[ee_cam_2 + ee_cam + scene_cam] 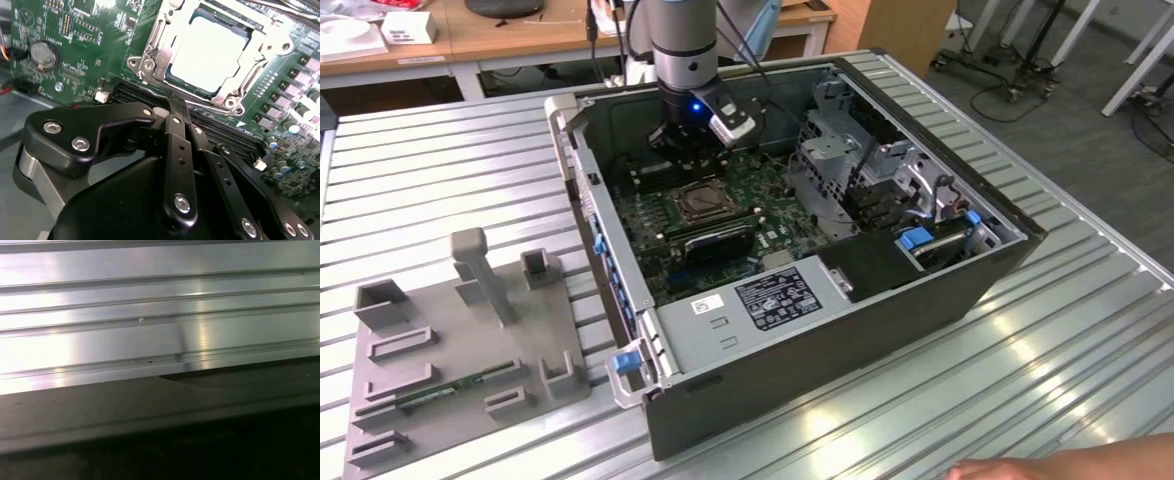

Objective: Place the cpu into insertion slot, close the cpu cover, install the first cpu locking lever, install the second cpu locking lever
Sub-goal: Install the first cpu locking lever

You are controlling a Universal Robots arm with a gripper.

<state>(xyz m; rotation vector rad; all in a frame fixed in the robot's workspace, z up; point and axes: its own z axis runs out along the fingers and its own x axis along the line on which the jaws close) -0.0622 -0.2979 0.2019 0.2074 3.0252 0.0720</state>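
Observation:
The cpu (207, 52) is a pale square lying in the insertion slot (699, 201) on the green board inside the open computer case. The silvery cpu cover (159, 54) lies flat around it as a frame, with the chip showing through its window. My gripper (683, 158) hangs inside the case just behind the slot in the exterior view. In the second wrist view its black linkage fills the foreground, and the fingertips (172, 102) meet just short of the cover's edge with nothing between them. I can make out a locking lever beside the cover.
The case wall (587, 200) and a drive cage (854, 160) flank the board. A black finned block (720, 245) and the power supply (767, 300) lie nearer. A grey fixture tray (454, 340) stands at the exterior view's left. A hand (1027, 468) is at the lower edge.

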